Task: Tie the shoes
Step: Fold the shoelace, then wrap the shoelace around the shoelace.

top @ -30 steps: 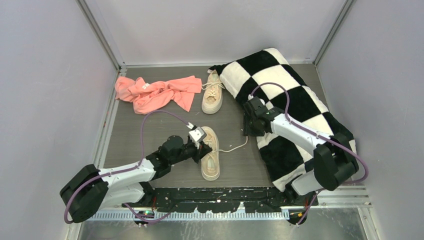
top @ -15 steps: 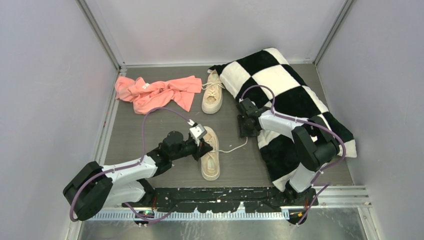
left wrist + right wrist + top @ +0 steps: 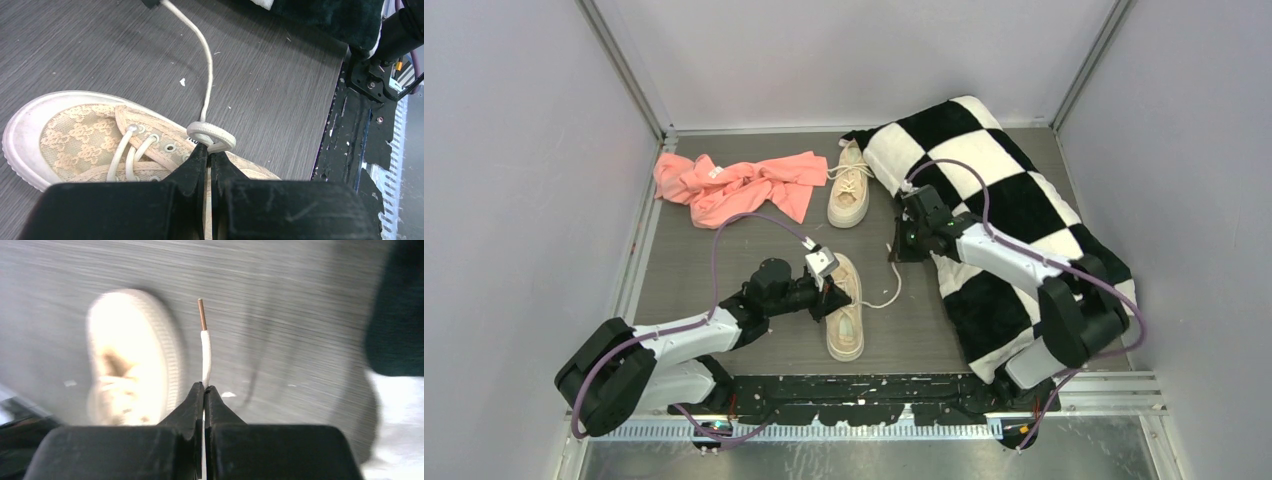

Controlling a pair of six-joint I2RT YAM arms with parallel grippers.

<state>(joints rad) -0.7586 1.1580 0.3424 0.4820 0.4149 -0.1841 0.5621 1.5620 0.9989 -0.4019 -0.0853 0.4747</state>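
Grey table (image 3: 724,260), walled in on three sides, and the near shoe (image 3: 845,310) lies in front of the left arm, toe pointing away from the bases. Its lace (image 3: 890,288) trails off to the right across the wood. Left gripper (image 3: 829,297) is right on the shoe's eyelets, and the wrist view shows its fingers (image 3: 195,160) pressed together, pinching a small loop of lace (image 3: 206,75) above the upper (image 3: 75,135). Over to the right gripper (image 3: 898,250), just off the shoe's right side: fingers (image 3: 196,395) clamped on the lace's free end (image 3: 205,352), with the brown tip (image 3: 202,314) poking out past them. The lace curves loosely between the two grips. Farther back stands the far shoe (image 3: 850,185), well apart, between the pink cloth (image 3: 739,185) and the checkered pillow (image 3: 1004,200).
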